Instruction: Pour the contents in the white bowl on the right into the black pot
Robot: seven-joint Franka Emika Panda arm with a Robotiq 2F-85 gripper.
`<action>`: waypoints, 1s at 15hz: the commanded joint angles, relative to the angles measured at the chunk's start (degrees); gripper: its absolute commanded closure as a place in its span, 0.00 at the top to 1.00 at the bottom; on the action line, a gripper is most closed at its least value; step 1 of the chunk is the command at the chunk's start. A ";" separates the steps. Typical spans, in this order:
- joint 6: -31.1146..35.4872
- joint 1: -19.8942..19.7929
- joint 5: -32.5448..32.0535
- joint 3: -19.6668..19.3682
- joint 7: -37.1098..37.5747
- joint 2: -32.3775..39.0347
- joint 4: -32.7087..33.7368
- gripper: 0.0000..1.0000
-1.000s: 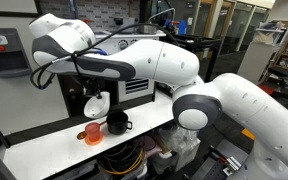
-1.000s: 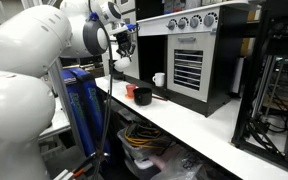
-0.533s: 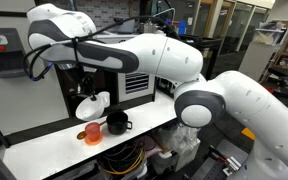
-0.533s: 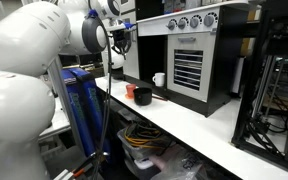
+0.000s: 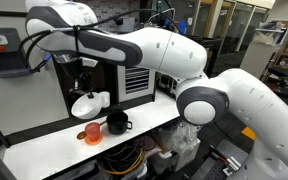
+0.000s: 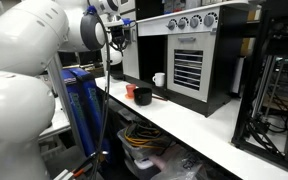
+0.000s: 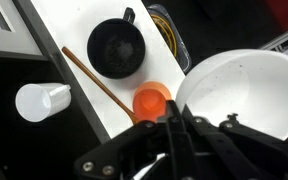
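The gripper (image 7: 173, 124) has its fingers closed on the near rim of the white bowl (image 7: 239, 95), wall pinched between them, and holds the bowl clear of the white counter (image 5: 44, 150). In the wrist view the black pot (image 7: 117, 47) stands on the counter at approx. 10 o'clock from the bowl, well apart from it, its short handle pointing to 12. The orange cup (image 7: 151, 101) is at 9 o'clock, just beside the bowl's rim in the picture. In an exterior view the bowl (image 5: 89, 102) hangs roughly over the cup, w/ the pot (image 5: 117, 123) down at 4 o'clock.

The step in hand is probably the lift away from the pot. To do it well, the bowl's far lip should be clear of the pot's mouth before any roll of the wrist. A slow lift is best, w/ the lip turned away from the cup. The rim-only pinch may let the bowl swing, so no jerks.

Contents: the bowl's inside looks nearly bare, w/ a few dark specks by the wall. The pot's inside is black on black, so its contents can't be told. The cup shows only orange inside. A white cup (image 7: 41, 101) at the far 9 o'clock edge and a thin brown stick (image 7: 96, 82) lying between it and the pot play no part.
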 commanded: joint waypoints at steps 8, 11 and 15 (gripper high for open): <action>-0.17 -0.79 1.94 1.11 1.27 -3.62 -1.21 0.01; -0.28 -0.83 1.90 1.04 1.70 -4.17 -1.25 0.01; 0.61 0.00 0.46 0.27 1.05 -3.85 -1.61 0.04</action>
